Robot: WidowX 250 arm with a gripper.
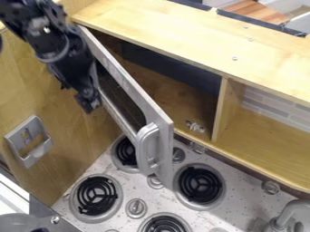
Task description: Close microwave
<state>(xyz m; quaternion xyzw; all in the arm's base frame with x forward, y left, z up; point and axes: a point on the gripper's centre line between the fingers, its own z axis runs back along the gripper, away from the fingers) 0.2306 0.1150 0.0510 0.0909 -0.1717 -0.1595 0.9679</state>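
My black gripper [89, 100] hangs in the upper left, on the outer side of the microwave door and close to its hinged part. The silver-grey door [133, 93] stands wide open, angled out from the wooden cabinet over the stove. Its curved handle [143, 147] is at the free end, well below and to the right of the gripper. Behind the door, part of the microwave's brown inside [172, 93] shows, and the rest is hidden by the door.
Below the door lies a speckled stove top with several black burners [97, 195] and knobs [136, 208]. A wooden side wall [79, 149] with a grey holder [30, 141] stands at the left. A faucet [289, 213] is at the lower right, and a wooden divider [223, 108] stands right of the microwave.
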